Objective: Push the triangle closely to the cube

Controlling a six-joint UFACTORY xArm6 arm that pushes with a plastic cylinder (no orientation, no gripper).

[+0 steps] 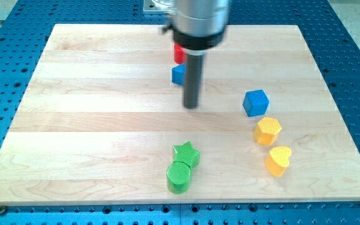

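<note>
Triangle (178,74), blue and half hidden behind the rod, sits near the board's (74,125) top centre, a red block (177,52) just above it. My tip (192,106), a bare rod with no jaws, rests just below and right of it. Blue cube (255,102) stands well apart to the view's right, bare wood between them; yellow hexagon (267,131) lies just beside it, nearer the bottom edge.

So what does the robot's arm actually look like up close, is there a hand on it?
No hand. The arm ends in a wide cylinder, silvery grey above with a black band at its base. From it hangs a straight, dark grey rod, smooth and round; my tip is simply its blunt lower end. No cables or markings show.
</note>
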